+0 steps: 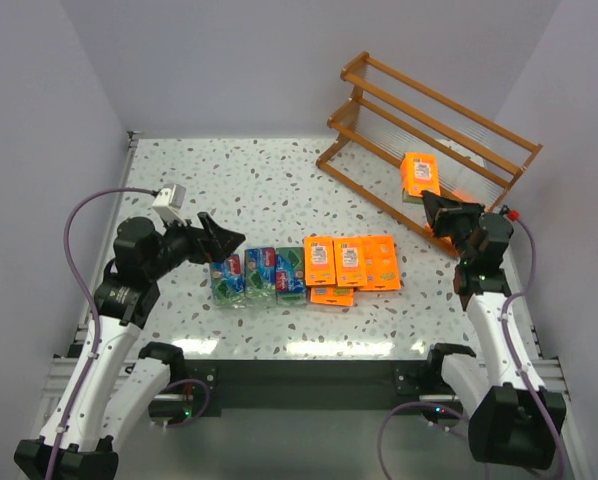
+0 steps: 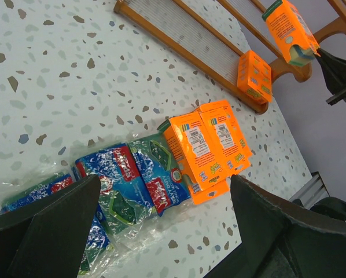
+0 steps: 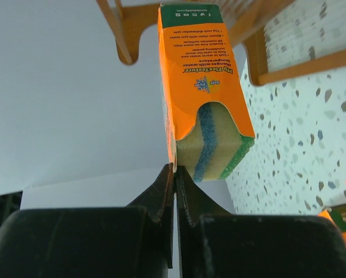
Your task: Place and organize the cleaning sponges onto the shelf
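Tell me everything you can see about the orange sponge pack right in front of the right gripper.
The orange pack is a cardboard sleeve with dark print, a dark green top end, and a cutout showing a sponge in yellow, blue and green layers. It stands nearly upright with the wooden shelf behind it. The shut right gripper meets its bottom corner and seems to pinch it there.
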